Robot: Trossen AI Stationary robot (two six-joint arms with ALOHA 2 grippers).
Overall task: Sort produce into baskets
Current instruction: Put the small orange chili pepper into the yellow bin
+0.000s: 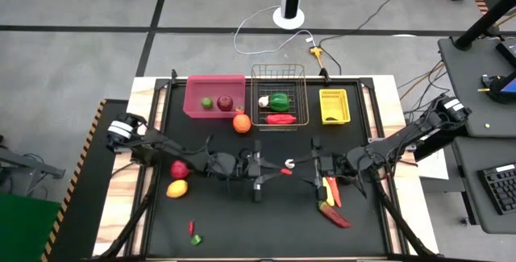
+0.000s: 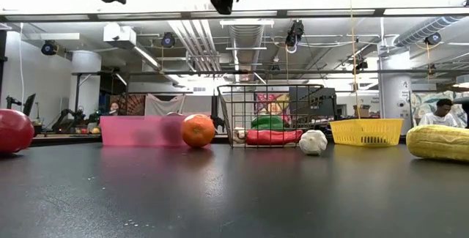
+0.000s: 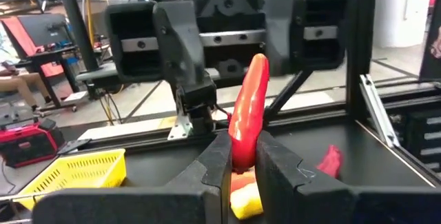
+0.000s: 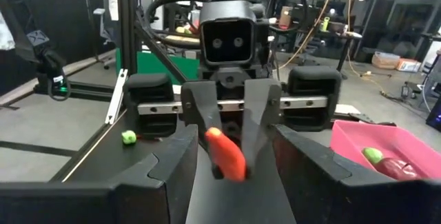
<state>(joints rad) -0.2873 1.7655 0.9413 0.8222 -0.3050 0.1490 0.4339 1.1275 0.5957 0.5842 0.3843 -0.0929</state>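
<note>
My left gripper [image 1: 272, 169] is over the table's middle, shut on a red chilli [image 3: 248, 107], well above the tabletop. My right gripper [image 1: 309, 166] faces it, level and open. In the right wrist view, my right gripper's own fingers [image 4: 172, 165] stand wide on either side of the chilli [image 4: 225, 154] without touching it. At the far edge stand a pink bin [image 1: 193, 105] with a lime and a dark red fruit, a wire basket [image 1: 278, 70] with garlic, a green pepper and a red piece, and a yellow bin [image 1: 334, 117]. My left gripper pinches one end of the chilli [image 3: 242, 156] between its two fingers. The fingers come level from the table's left and lie along the chilli. The rest of the chilli sticks out past the fingertips toward my right gripper, clear of the table.
On the table lie an orange [image 1: 241, 122] by the pink bin, a red apple [image 1: 180, 168], a lemon [image 1: 176, 188], a white garlic [image 1: 289, 163] under the grippers, corn [image 1: 328, 189] and red chillies [image 1: 334, 215] at the right, and a small chilli and a lime [image 1: 196, 239] near the front.
</note>
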